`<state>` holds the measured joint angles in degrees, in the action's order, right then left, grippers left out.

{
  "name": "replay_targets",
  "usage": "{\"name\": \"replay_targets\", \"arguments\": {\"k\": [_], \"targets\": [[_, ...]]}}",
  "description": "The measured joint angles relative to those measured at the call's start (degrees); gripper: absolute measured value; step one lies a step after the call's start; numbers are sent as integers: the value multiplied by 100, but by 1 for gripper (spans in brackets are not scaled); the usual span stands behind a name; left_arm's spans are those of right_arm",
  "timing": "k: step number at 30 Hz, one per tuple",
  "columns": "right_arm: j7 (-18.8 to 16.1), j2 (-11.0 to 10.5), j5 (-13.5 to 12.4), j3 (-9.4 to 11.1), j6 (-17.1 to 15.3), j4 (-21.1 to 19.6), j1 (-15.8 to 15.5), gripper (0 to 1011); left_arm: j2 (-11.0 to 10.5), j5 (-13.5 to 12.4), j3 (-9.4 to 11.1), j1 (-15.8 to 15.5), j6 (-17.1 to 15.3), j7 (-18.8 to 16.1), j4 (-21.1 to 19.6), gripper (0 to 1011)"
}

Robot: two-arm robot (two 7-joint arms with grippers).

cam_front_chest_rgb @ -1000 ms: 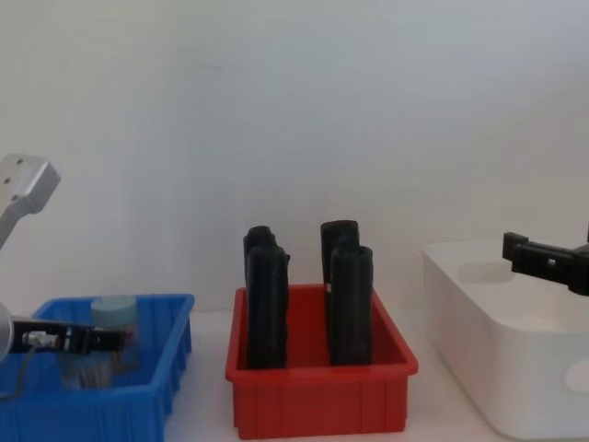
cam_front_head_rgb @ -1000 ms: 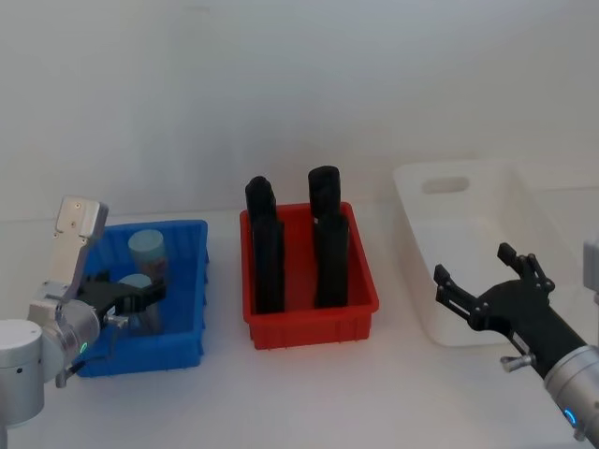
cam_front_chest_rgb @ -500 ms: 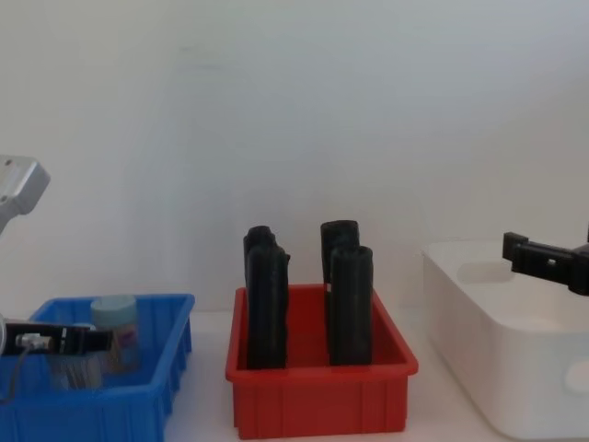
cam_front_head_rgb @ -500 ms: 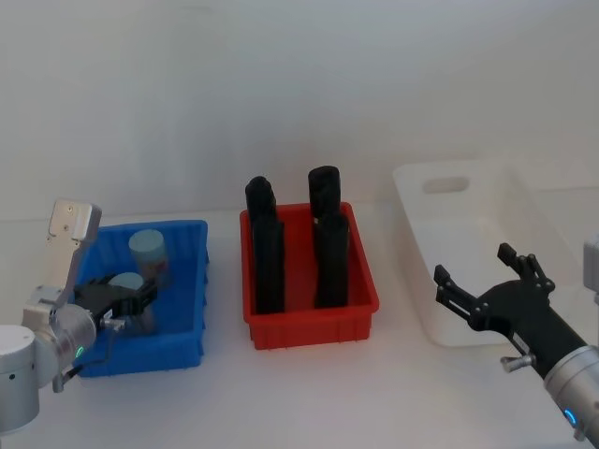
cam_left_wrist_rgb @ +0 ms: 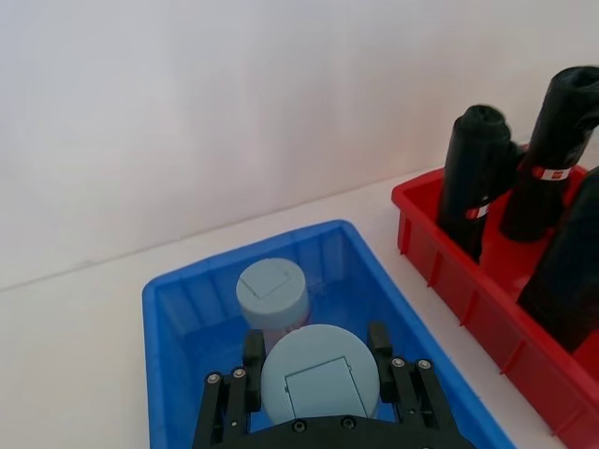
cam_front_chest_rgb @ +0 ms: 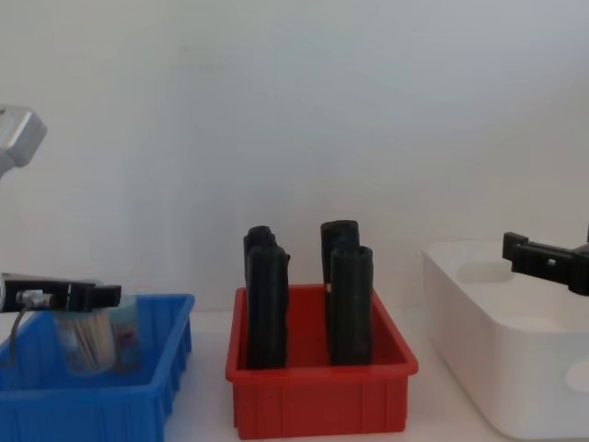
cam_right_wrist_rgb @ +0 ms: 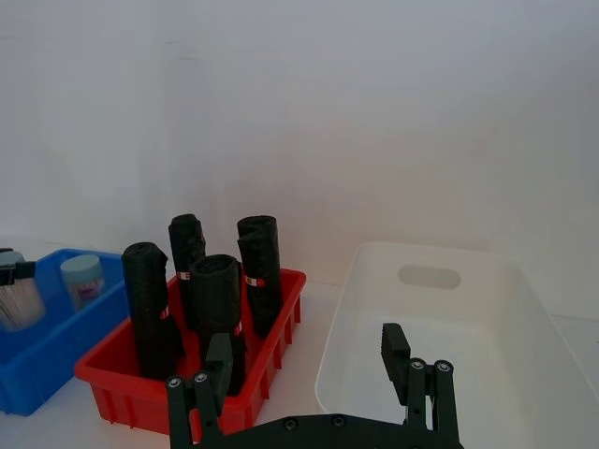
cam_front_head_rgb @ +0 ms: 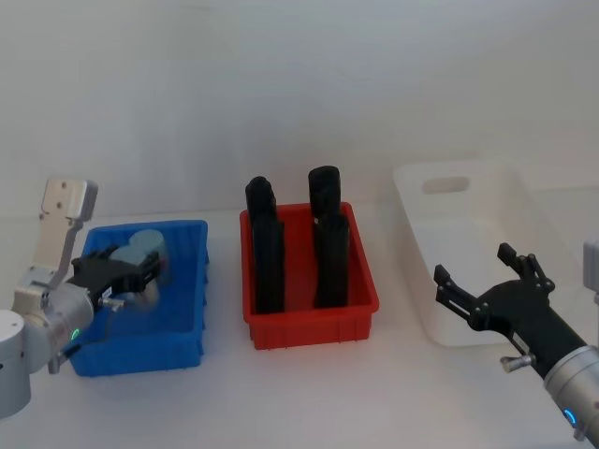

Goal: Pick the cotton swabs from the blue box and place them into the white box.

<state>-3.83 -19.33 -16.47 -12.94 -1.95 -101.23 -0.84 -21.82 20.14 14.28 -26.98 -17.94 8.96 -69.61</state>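
Note:
My left gripper is shut on a cotton swab jar, clear with a pale blue lid, and holds it lifted slightly, still inside the blue box. In the chest view the jar's base hangs inside the blue box. A second cotton swab jar stands upright in the box's back part, also seen behind the held one. The white box sits at the right. My right gripper hovers open and empty in front of it.
A red bin with several tall black cylinders stands between the blue box and the white box. The cylinders rise well above the bin's rim. Bare white table lies in front of all the bins.
My left gripper has risen with the front jar, lifting it from the blue box's floor. The right arm has not moved.

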Motion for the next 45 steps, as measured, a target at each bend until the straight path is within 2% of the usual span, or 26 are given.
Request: {"name": "replay_targets", "arguments": {"k": [12, 21, 35, 45], "targets": [[0, 0, 0, 0, 0, 0, 0, 1003, -138, -129, -39, 103, -173, 397, -833, 671], [0, 0, 0, 0, 0, 0, 0, 1003, -189, -241, 0, 85, -413, 1005, -1348, 671], [0, 0, 0, 0, 0, 0, 0, 1003, -76, -347, 195, -130, -821, 1969, -1680, 671], [0, 0, 0, 0, 0, 0, 0, 1003, 58, -436, 367, -290, -1041, 2489, -1777, 671]]}}
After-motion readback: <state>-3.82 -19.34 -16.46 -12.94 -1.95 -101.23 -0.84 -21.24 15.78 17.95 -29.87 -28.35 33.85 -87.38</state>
